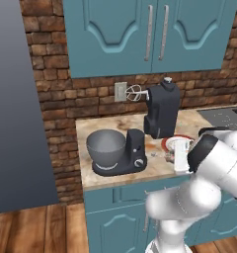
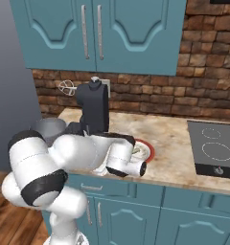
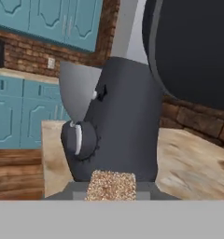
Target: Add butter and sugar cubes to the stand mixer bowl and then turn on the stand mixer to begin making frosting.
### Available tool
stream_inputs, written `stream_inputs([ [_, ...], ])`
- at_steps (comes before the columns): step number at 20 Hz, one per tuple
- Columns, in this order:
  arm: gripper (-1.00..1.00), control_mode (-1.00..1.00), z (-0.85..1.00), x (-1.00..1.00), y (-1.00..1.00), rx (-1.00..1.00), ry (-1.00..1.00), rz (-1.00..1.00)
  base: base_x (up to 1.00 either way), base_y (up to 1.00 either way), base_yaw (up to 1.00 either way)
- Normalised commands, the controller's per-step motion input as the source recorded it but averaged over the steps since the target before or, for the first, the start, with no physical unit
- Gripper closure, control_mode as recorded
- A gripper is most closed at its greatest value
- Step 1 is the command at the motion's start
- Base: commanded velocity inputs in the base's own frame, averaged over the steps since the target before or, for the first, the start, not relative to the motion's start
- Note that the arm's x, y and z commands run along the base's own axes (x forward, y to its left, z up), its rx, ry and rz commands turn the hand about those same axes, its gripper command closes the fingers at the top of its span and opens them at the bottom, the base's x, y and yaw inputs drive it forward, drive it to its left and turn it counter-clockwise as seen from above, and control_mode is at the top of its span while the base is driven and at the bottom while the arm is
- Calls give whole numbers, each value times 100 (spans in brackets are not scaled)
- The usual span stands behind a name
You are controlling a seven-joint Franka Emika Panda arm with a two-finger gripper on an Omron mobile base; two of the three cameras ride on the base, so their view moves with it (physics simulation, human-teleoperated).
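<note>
One stand mixer (image 1: 140, 143) sits near the counter's front edge, head tilted back, its one grey stand mixer bowl (image 1: 106, 145) seated on the base; both look rigid and heavy. One gripper (image 3: 112, 193) pinches a single crumbly-looking brown sugar cube (image 3: 112, 185), best held lightly by its sides

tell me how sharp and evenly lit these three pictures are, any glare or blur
Left base view: soft, flat light, no glare, faint shading inside the stand mixer bowl. Right base view: equally even, slightly soft; the white arm shows gentle shading. Hand view: the stand mixer looms close and coarse, its edges blurred, a speckled brown block grainy at bottom.
</note>
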Motion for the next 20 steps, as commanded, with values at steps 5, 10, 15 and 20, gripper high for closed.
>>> stream_inputs([
  [5,100,-100,96,-87,44,-12,3,-14,0,0,0],
  [10,100,-100,97,-74,57,-20,13,-10,0,0,0],
  [15,100,-100,85,-32,97,-26,15,-2,0,0,0],
  [20,100,-100,86,2,100,-30,5,-2,0,0,0],
])
